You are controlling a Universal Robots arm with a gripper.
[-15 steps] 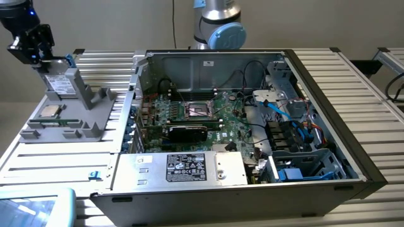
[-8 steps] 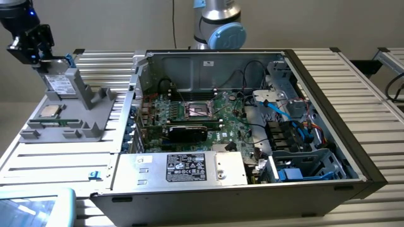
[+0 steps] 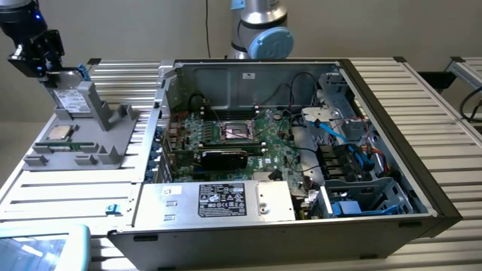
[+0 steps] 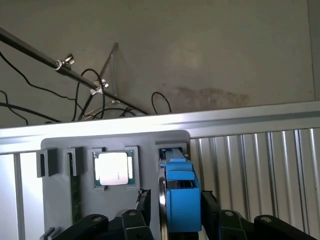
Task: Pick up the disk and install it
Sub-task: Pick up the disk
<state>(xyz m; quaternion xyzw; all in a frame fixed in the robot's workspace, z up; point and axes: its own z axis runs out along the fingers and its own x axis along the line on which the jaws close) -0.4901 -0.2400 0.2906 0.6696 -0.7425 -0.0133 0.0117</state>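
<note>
In the exterior view, the gripper (image 3: 51, 66) hangs at the far corner of the table (image 3: 68, 192), on the exterior view's left, right over the upper end of the disk (image 3: 71, 100). The disk stands on its edge in a slot of the grey holder (image 3: 113, 121), and a chip (image 3: 58, 132) lies flat in the same holder, nearer to the camera. The open case (image 3: 407, 164) is beside the holder, on the exterior view's right. In the wrist view, the gripper (image 4: 175, 205) is spread wide with the disk (image 4: 180, 195) between its black fingers (image 4: 143, 200). A thin gap shows beside one finger, so the disk is not clamped. It sits in the holder (image 4: 60, 200) next to the chip (image 4: 114, 168).
</note>
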